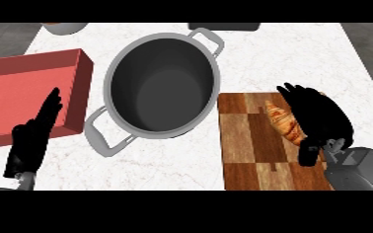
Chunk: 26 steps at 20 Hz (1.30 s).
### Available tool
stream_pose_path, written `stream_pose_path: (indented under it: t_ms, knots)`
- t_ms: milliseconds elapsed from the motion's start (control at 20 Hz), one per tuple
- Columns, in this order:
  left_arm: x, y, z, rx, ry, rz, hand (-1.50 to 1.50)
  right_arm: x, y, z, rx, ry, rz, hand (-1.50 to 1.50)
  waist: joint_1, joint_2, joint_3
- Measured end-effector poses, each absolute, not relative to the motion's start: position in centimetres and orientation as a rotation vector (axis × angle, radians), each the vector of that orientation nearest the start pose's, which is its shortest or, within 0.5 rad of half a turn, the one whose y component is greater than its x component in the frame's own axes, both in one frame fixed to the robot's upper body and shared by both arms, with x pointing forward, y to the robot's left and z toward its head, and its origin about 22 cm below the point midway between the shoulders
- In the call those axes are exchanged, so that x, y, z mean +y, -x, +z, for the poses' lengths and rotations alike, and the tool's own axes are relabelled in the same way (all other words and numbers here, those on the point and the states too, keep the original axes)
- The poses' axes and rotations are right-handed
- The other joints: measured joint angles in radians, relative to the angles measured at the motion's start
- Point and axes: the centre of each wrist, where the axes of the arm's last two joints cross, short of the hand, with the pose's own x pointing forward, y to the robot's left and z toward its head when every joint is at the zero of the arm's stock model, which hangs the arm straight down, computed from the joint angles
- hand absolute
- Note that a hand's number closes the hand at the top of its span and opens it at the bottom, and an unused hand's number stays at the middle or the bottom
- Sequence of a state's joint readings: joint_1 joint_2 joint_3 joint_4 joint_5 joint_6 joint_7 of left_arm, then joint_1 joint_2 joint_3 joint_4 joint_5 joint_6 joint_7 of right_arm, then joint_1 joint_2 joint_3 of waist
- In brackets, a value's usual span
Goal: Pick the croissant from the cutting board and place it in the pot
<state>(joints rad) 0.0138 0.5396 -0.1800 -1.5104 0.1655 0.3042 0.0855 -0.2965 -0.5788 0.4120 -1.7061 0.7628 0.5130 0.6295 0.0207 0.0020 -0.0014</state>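
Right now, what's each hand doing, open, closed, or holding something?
Left hand: open, fingers straight, holding nothing.
Right hand: curled round the croissant on the cutting board.

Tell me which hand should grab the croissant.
The right hand: it is already at the croissant on the cutting board. The left hand rests open at the far left.

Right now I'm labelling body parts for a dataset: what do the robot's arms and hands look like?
Both hands are matte black with slim fingers: the left hand and the right hand. Each joins a grey, hard-shelled forearm at the wrist. No cables, markings or sleeves show.
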Motion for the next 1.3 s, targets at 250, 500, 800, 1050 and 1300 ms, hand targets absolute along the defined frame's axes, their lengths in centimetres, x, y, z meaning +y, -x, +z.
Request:
stream_pose_path:
  t_ms: [250,500,800,1050,1300]
  knots:
    - [32.5,-23.7,1.5,-1.387,-0.431,-0.153,0.0,-19.9,-29.6,9.2,-0.767,0.955,1.444,-1.5,-0.008,-0.001,0.001]
    - [33.4,-23.7,2.2,-1.382,-0.434,-0.149,0.0,-19.2,-29.9,8.2,-0.694,0.989,1.467,-1.5,-0.014,-0.002,0.001]
    - [33.2,-23.0,2.2,-1.384,-0.44,-0.147,0.0,-18.1,-31.1,7.0,-0.633,1.013,1.482,-1.5,-0.014,-0.002,0.001]
    - [33.0,-23.2,2.5,-1.387,-0.435,-0.149,0.0,-17.7,-31.5,5.3,-0.595,1.016,1.483,-1.5,-0.015,-0.002,0.001]
    - [33.2,-23.7,2.3,-1.382,-0.431,-0.147,0.0,-18.6,-32.4,3.4,-0.57,1.031,1.476,-1.5,-0.016,-0.002,0.001]
